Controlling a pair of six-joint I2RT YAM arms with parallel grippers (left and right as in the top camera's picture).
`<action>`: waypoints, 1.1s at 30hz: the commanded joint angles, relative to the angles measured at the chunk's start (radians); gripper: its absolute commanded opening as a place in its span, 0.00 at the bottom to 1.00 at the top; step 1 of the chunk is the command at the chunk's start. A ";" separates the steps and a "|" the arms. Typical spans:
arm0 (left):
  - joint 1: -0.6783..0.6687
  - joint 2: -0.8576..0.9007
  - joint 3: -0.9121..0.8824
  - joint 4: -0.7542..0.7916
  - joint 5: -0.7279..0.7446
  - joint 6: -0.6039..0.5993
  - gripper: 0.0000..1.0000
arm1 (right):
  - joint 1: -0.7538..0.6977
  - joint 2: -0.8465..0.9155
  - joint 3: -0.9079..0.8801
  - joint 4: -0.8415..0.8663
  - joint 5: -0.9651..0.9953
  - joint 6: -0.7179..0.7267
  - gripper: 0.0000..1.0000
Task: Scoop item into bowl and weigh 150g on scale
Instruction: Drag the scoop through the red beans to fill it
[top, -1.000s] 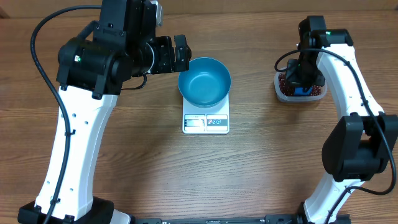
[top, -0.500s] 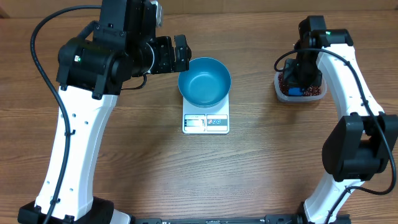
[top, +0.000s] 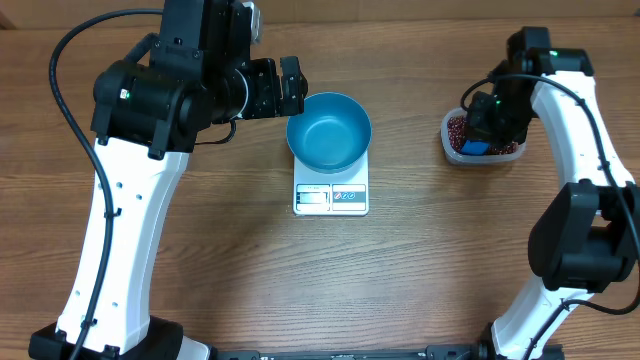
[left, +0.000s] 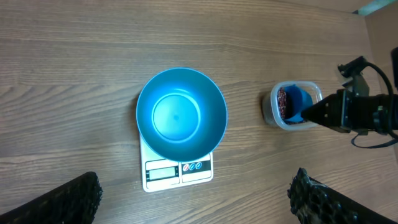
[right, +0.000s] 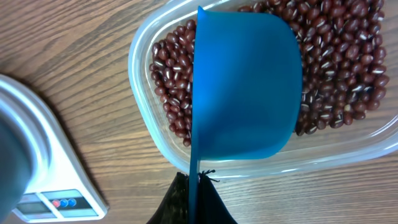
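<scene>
The teal-blue bowl stands empty on the white scale at the table's middle; both also show in the left wrist view, bowl on scale. Dark red-brown beans fill a clear tub at the right. My right gripper is shut on the handle of a bright blue scoop, held on its side over the beans. My left gripper hovers wide open just left of the bowl, its fingers at the frame's lower corners.
The clear tub's rim lies close to the scale's corner in the right wrist view. The right arm's cable loops above the tub. Bare wood lies in front of the scale.
My right arm has shifted right and slightly back, the scoop staying almost in place in the tub. The left arm, bowl and scale have not moved.
</scene>
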 joint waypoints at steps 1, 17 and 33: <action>0.004 0.008 0.017 0.002 0.006 0.018 1.00 | -0.024 0.015 0.029 -0.004 -0.114 -0.031 0.04; 0.004 0.008 0.017 -0.005 0.006 0.018 0.99 | -0.092 0.016 -0.106 0.006 -0.152 -0.049 0.04; 0.004 0.008 0.017 -0.009 0.024 0.019 1.00 | -0.128 0.016 -0.111 0.000 -0.198 -0.026 0.04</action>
